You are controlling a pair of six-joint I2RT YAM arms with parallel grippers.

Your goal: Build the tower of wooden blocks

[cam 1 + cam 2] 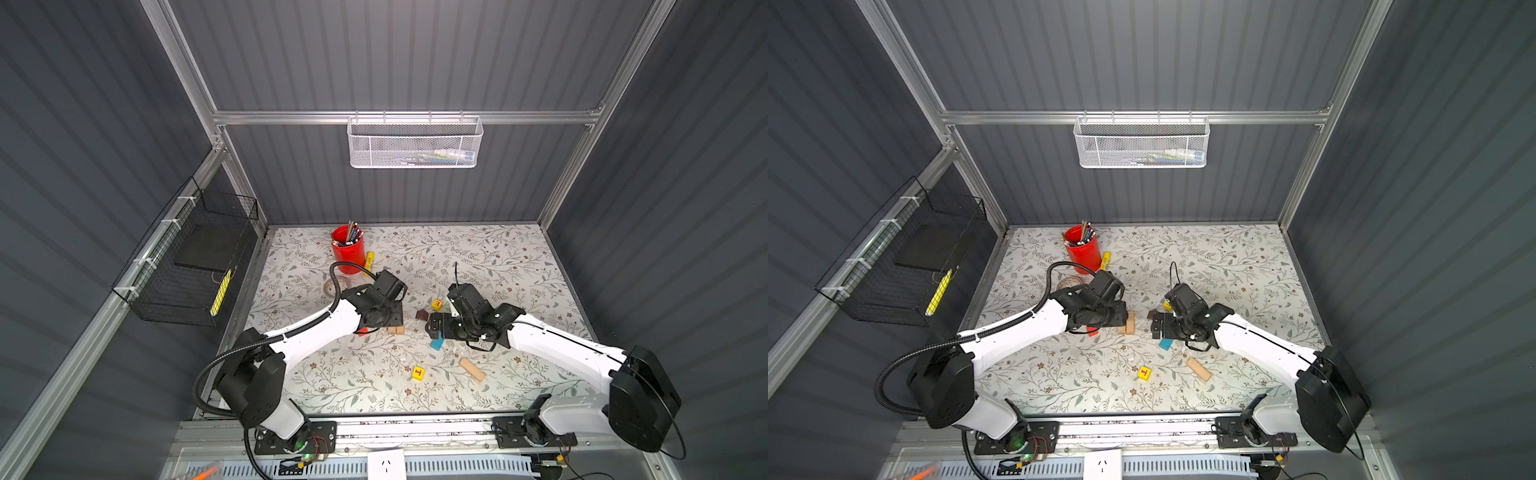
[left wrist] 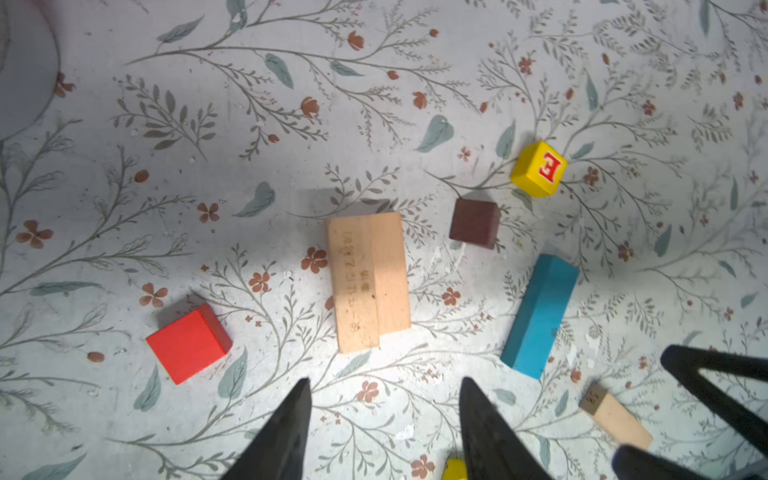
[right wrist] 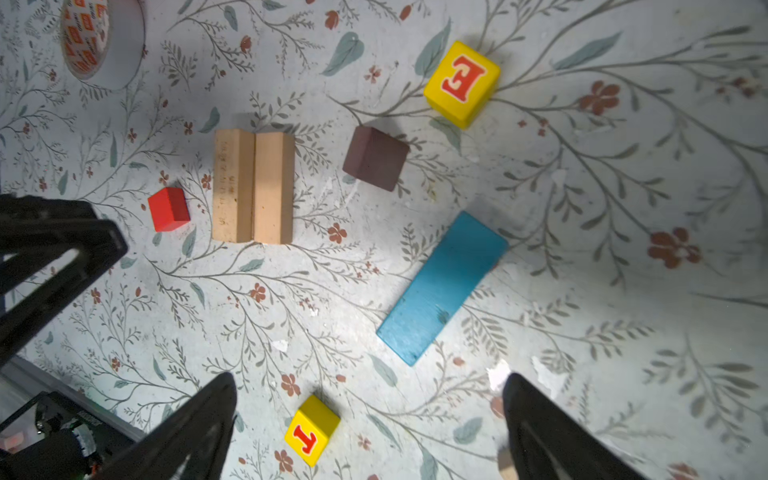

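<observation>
Left fingers (image 2: 286,432): parted, empty, near tan pair (image 2: 368,282), which lay flush, side by side, on tabletop (image 2: 415,83). Right fingers (image 3: 548,436): spread, empty. Blue oblong (image 2: 540,316) lay near and would sit best centred squarely across both.

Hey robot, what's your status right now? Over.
Left end effector open, empty. Right end effector open, empty. Two tan blocks side by side; nothing stacked. Nothing blocking them.

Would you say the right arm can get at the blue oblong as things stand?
Probably yes: the right hand hangs open near the blue oblong, which lies flat with nothing touching it.
</observation>
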